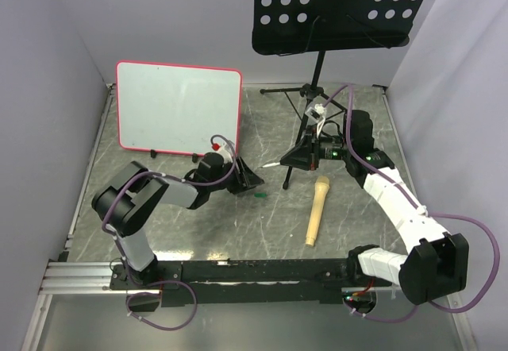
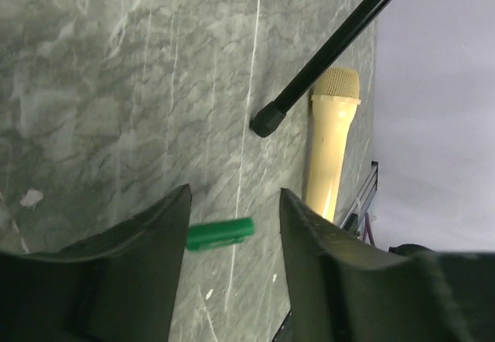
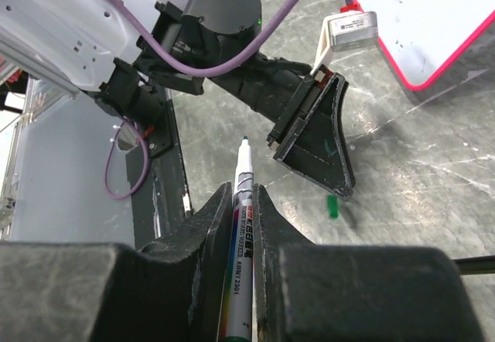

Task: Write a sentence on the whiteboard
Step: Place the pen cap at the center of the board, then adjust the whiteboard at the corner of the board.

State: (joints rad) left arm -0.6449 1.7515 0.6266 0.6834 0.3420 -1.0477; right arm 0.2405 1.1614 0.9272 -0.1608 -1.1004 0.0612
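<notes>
While your right fingers point(image 3: 220, 218) pinch the uncapped marker point(image 3: 243, 173), its tip pointing out ahead of them, your left fingers point(image 2: 174, 210) stand spread low over the table point(image 2: 116, 87), and the green cap point(image 2: 220, 234) lies on the surface between them. Beyond the cap you see the foot of a stand leg point(image 2: 267, 119) and the tan microphone point(image 2: 331, 148). The whiteboard point(image 1: 178, 106) stands propped at the table's back left, apart from both sets of fingers.

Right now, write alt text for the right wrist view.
The right gripper is shut on a white-barrelled marker, tip bared. Ahead, the black left gripper hangs above a small green cap; a pink-framed whiteboard shows top right.
</notes>
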